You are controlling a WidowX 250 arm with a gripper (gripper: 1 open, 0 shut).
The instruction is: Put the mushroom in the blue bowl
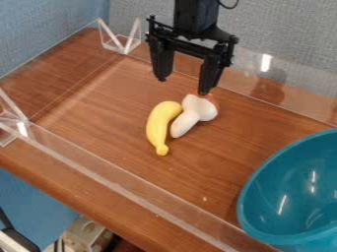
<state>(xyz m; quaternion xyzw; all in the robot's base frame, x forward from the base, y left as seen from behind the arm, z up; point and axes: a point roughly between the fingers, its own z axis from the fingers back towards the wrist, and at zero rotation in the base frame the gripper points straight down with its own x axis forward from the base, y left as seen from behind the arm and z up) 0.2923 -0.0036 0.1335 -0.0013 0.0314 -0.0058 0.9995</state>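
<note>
Beside the banana (164, 126), a cream-stemmed mushroom (195, 113); end effector (187, 83) open.

The mushroom (194, 112) lies just beside the banana (162, 126) on the bench (112, 152); the open end effector (184, 82) hangs above the mushroom, and the blue bowl (293, 192) sits well apart from it.

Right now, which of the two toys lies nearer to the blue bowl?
The pale-stemmed mushroom; the yellow banana lies beside it, farther from the bowl.
</note>
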